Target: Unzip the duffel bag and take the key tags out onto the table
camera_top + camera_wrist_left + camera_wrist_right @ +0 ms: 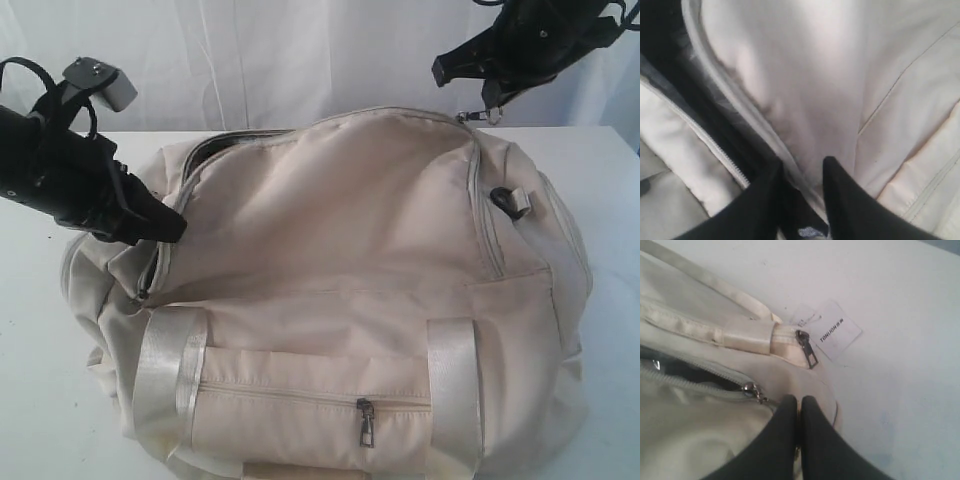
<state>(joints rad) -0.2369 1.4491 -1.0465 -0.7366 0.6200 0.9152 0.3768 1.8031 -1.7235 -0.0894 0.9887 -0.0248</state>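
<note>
Two black grippers work opposite ends of a cream duffel bag lying on the white table. The left gripper, jaws parted, straddles the open zipper edge over dark lining. The right gripper, jaws pressed together, sits just beside the zipper slider. The key tags are out of sight, presumably inside. The soft, limp fabric should sag under touch, so the flap's zipper edge looks the surest hold. Satin straps and a paper label lie nearby.
</note>
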